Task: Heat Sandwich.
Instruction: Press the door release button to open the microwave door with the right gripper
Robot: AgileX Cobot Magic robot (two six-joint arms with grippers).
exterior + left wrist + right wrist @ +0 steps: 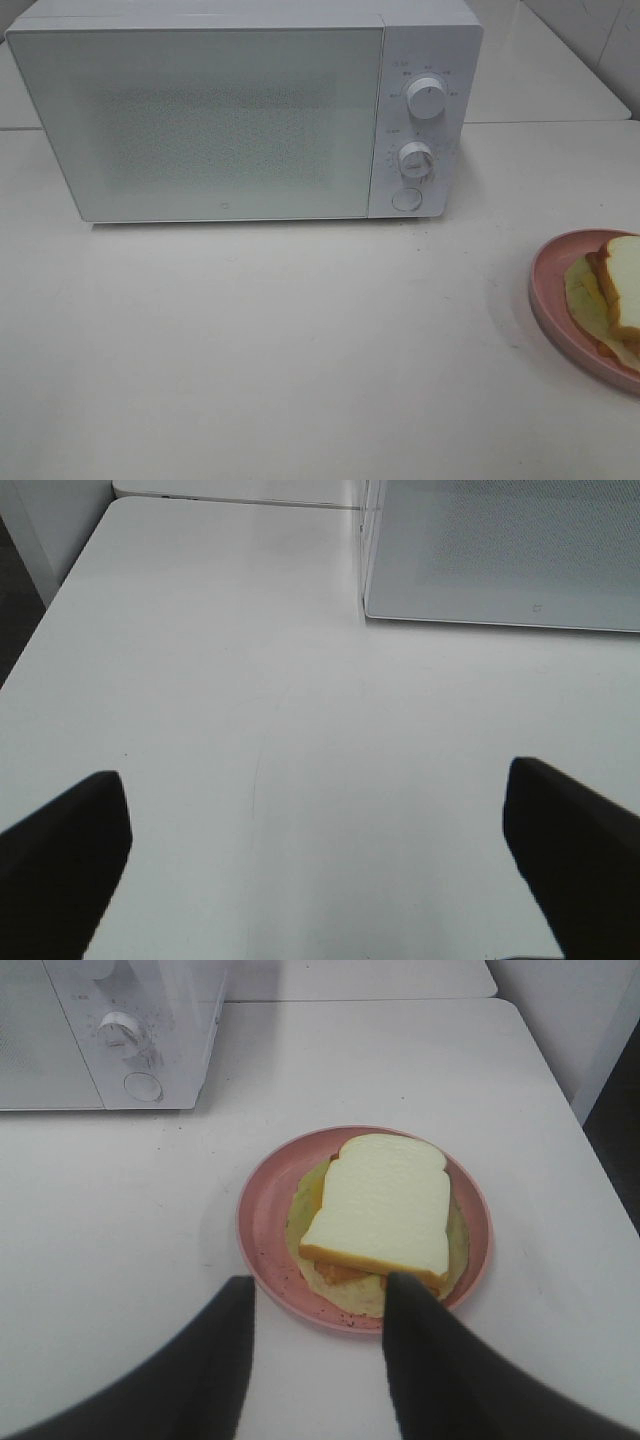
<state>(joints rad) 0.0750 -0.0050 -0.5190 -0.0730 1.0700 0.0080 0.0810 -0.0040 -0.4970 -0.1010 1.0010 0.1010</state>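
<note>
The job has hardly begun. The white microwave (200,120) stands at the back of the tabletop (300,350), and its door (210,125) is shut. Nothing looks to be heating yet.

The sandwich (620,290) lies on its pink plate (548,285) at the right side of the tabletop. It is well apart from the microwave. The top slice of bread sits flat, and yellow and orange-red filling peeks out under it.

The right hand (318,1295) is high above the tabletop, well short of the plate. Its two dark fingers (210,1360) stand partly apart and hold nothing. It is not yet in place to take the plate.

The left hand (315,800) is over bare tabletop, in front of the left corner of the microwave. Its fingers (60,860) are spread wide, and it is empty too.

So almost all of the work is left. The door must be opened, maybe with the round button (405,199). Then the plate must go inside. After that the door must be shut and a knob (415,160) turned to start the heat.
</note>
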